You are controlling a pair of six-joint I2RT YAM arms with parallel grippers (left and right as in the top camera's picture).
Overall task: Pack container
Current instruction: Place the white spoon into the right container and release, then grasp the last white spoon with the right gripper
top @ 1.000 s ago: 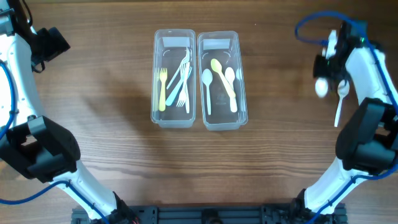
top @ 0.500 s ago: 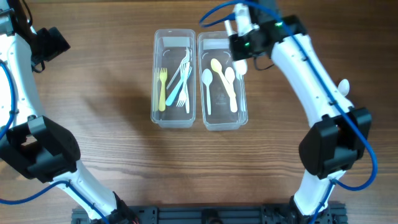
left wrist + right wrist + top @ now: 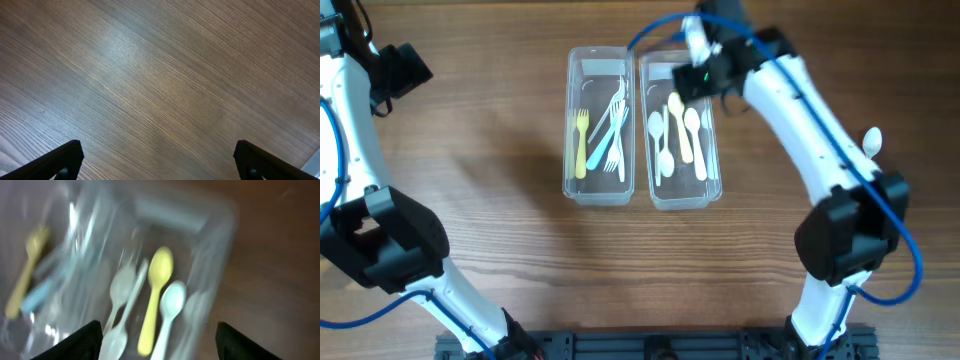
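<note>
The left gripper (image 3: 405, 68) is positioned well to the left of the spoon container (image 3: 682, 204), over bare table (image 3: 490, 250). In the left wrist view its fingers (image 3: 62, 160) stand wide apart with only wood grain between them, so it holds nothing. The fork container (image 3: 570, 130) lies just beside the left wall of the spoon container, parallel to it, and holds a yellow fork (image 3: 581, 145), a pale blue fork (image 3: 604, 134) and white forks (image 3: 617, 150). The spoon container holds a yellow spoon (image 3: 681, 130) flanked by white spoons (image 3: 657, 124). The right gripper (image 3: 705, 72) hangs over the far end of the spoon container. The right wrist view is blurred, yet it shows the fingers (image 3: 90, 337) spread wide with nothing gripped between them. One white spoon (image 3: 871, 140) lies on the table well to the right of the spoon container, partly hidden by the right arm (image 3: 800, 110).
</note>
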